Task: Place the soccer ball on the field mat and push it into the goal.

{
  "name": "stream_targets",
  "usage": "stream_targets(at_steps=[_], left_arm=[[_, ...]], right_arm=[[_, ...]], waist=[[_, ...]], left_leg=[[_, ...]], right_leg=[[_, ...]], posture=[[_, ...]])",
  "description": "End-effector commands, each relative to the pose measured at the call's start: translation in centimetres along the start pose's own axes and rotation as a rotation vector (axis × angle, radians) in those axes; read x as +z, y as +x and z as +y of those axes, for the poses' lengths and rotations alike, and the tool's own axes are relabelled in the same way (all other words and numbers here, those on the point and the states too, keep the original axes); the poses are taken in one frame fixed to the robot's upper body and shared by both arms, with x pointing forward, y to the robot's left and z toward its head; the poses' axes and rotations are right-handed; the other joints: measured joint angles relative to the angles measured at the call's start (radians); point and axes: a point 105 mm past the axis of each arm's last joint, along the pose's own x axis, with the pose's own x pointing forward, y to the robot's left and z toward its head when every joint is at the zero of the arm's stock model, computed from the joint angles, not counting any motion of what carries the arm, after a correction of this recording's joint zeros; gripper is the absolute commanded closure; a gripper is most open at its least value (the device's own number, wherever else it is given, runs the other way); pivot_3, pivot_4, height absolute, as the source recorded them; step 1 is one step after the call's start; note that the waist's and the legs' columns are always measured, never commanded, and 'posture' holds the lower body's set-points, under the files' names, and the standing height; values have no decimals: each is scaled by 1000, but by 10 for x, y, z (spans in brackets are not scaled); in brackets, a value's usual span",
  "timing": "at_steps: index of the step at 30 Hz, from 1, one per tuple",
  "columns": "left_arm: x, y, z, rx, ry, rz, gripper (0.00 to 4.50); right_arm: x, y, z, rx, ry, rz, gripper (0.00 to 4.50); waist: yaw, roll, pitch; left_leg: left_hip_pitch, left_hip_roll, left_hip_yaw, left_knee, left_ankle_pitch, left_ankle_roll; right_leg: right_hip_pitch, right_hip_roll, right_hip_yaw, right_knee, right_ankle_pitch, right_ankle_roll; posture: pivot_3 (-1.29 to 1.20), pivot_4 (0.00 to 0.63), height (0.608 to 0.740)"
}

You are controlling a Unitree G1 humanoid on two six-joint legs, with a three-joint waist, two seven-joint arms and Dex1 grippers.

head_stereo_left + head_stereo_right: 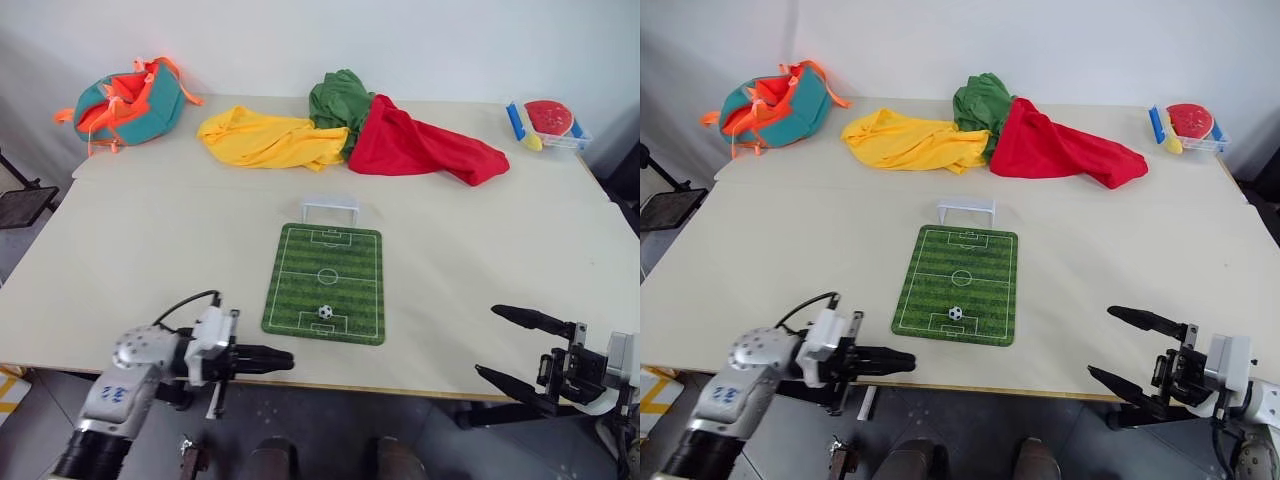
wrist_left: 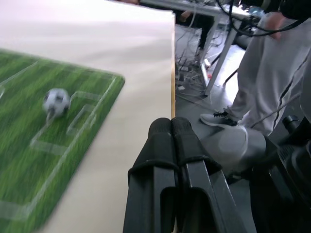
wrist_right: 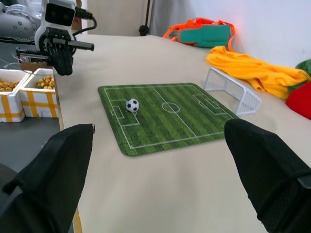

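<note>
One tiny white-and-black soccer ball (image 1: 325, 312) sits on our flat green field mat (image 1: 300, 280); our left gripper (image 1: 286, 360) is pinched closed and empty, our right gripper (image 1: 508, 346) spread wide and empty.

The table (image 1: 150, 290) fills most of the head view. At the middle of the frame lies the field mat (image 1: 350, 285), its long side running away from the camera. The soccer ball (image 1: 325, 312) sits on the mat near its lower end, by the near penalty box. The goal (image 1: 330, 209) stands just above the mat's upper end, off the mat. Along the top of the frame a bag (image 1: 125, 105) lies at upper left, a heap of cloths (image 1: 340, 135) at upper centre, and a tray of toys (image 1: 550, 123) at upper right. The left gripper (image 1: 275, 359) is at lower left, just off the table's near edge, left of the mat; the right gripper (image 1: 510, 345) is at lower right, well apart from the mat.
</note>
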Motion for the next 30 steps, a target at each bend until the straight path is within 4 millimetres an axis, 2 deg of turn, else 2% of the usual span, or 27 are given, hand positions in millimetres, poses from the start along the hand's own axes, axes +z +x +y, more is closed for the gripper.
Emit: stream_targets(at_steps=[1,8,13,17,20,22,25,30], left_arm=[[-5,20,14,5,11,37,4479],[-5,38,41,7,16,63,4479],[-12,49,68,51,33,96,4479],[-5,61,100,145,74,60,4479],[6,62,125,246,132,18,4479],[13,59,132,271,145,-17,4479],[15,47,129,264,155,-43,4479],[17,-20,83,234,131,-72,4479]], right_arm=[[9,-6,3,-9,-25,7,0],[10,-7,12,-41,-12,18,0],[9,-5,22,-89,13,13,0],[6,-6,27,-153,12,7,0],[7,-2,20,-264,-29,-5,0],[6,0,15,-326,-55,-5,0],[3,2,2,-457,-87,-5,0],[2,13,-3,-467,-90,-20,0]], waist=[[0,0,0],[-3,0,0],[1,0,0],[5,0,0],[3,0,0],[-5,0,0],[-7,0,0],[-33,1,0]], left_leg=[[0,0,0,0,0,0],[0,0,1,0,0,0],[-1,-1,0,1,0,0],[-1,-1,0,2,0,1],[-1,-1,0,2,0,1],[-2,-1,1,2,0,1],[-1,0,2,0,0,1],[0,2,3,-2,0,0]], right_leg=[[0,0,0,0,0,0],[0,0,0,0,0,0],[0,0,0,0,0,0],[0,0,0,-1,0,1],[0,0,0,-1,1,1],[-1,0,0,0,1,1],[-3,0,0,0,1,1],[-4,1,1,1,0,0]], posture=[[0,150,740],[0,150,740],[0,150,740],[0,150,740],[0,150,740],[0,150,740],[0,150,740],[0,150,740]])
